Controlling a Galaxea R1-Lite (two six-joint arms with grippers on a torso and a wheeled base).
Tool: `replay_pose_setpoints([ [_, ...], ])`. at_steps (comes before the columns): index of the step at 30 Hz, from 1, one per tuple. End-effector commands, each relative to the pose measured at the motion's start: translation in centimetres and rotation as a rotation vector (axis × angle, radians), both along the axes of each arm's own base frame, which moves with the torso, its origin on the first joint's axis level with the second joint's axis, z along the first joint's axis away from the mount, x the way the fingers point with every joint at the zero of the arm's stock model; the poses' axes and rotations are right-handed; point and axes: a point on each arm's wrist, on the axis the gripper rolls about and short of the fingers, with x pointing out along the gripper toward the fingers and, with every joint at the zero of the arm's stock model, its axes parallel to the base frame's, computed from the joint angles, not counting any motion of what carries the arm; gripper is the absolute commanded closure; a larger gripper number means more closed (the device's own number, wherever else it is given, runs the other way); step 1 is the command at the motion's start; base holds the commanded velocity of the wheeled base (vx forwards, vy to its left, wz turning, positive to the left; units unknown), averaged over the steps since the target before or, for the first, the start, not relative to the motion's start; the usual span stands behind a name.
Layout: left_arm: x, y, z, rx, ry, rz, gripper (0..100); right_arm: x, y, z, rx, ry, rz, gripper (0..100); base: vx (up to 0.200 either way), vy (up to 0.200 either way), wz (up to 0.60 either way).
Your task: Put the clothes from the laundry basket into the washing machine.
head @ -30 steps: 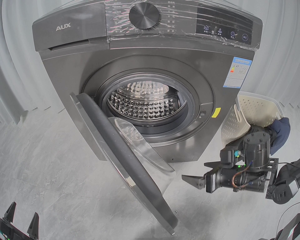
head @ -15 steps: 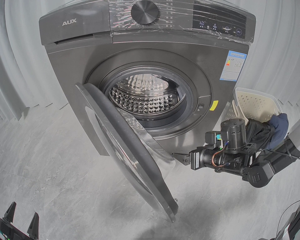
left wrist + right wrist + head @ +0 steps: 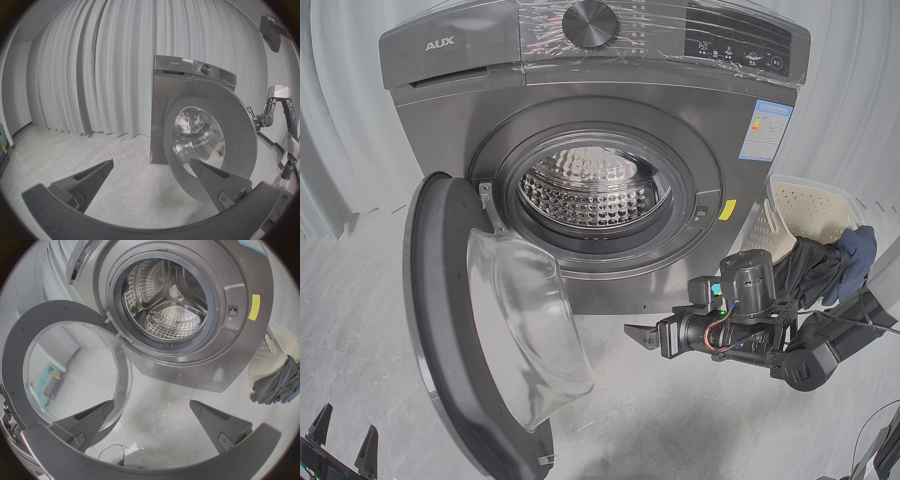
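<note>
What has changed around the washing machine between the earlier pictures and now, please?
The door swung wide open toward the robot's left. The right gripper, open and empty, had come up to the door's glass and now hangs clear of it, in front of the washing machine. The left gripper stayed low and open. The clothes stayed draped over the basket, and the drum stayed empty.

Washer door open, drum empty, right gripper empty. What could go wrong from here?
1. The right gripper points away from the laundry basket, with its arm close in front of the dark garment; turning back could snag it or knock the basket.
2. The dark garment and blue garment hang over the rim; a grab may lift both, or drop one.
3. The door may swing back across the drum.
</note>
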Motion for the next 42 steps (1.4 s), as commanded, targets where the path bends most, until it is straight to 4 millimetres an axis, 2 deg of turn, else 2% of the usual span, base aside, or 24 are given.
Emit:
replay_pose_setpoints([
  [1, 0.0, 0.0, -0.5, 0.000, 0.001, -0.001, 0, 0.2, 0.4, 0.2, 0.008, -0.010, 0.006, 0, 0.000, 0.000, 0.00],
  [3, 0.0, 0.0, -0.5, 0.000, -0.001, -0.001, 0, 0.3, 1.0, -0.3, 0.001, 0.000, 0.018, 0, -0.200, 0.000, 0.00],
  [12, 0.0, 0.0, -0.5, 0.000, -0.001, 0.001, 0, -1.8, 5.0, -2.1, 0.018, 0.036, 0.121, 0, 0.000, 0.000, 0.00],
  [16, 0.0, 0.0, -0.5, 0.000, -0.001, -0.001, 0, -2.0, 6.4, -2.6, 0.026, 0.027, 0.147, 0, 0.000, 0.000, 0.00],
  [24, 0.0, 0.0, -0.5, -0.001, 0.001, 0.001, 0, -2.6, 9.3, -2.0, 0.089, -0.004, 0.189, 0, 0.000, 0.000, 0.00],
  [28, 0.0, 0.0, -0.5, -0.001, -0.001, -0.001, 0, -1.5, 9.7, -0.6, 0.158, -0.057, 0.168, 0, 0.000, 0.000, 0.00],
  [30, 0.0, 0.0, -0.5, -0.001, 0.001, -0.001, 0, -1.2, 9.6, -0.5, 0.160, -0.060, 0.159, 0, 0.000, 0.000, 0.00],
  [31, 0.0, 0.0, -0.5, 0.000, 0.001, -0.001, 0, -0.4, 9.3, -0.3, 0.164, -0.066, 0.136, 0, 0.000, 0.000, 0.00],
  [33, 0.0, 0.0, -0.5, 0.000, 0.001, -0.001, 0, -0.4, 9.3, -0.3, 0.164, -0.066, 0.136, 0, 0.000, 0.000, 0.00],
  [35, 0.0, 0.0, -0.5, 0.000, 0.001, -0.001, 0, 0.2, 9.1, -0.5, 0.159, -0.067, 0.122, 0, 0.000, 0.000, 0.00],
  [36, 0.0, 0.0, -0.5, 0.000, 0.001, -0.001, 0, 0.7, 9.5, -1.5, 0.140, -0.053, 0.121, 0, 0.000, 0.000, 0.00],
  [38, 0.0, 0.0, -0.5, 0.000, 0.001, -0.001, 0, 1.3, 10.1, -2.4, 0.131, -0.048, 0.120, 0, 0.000, 0.000, 0.00],
  [42, 0.0, 0.0, -0.5, 0.000, 0.001, -0.001, 0, 1.5, 11.5, -2.9, 0.138, -0.055, 0.139, 0, 0.000, 0.000, 0.00],
])
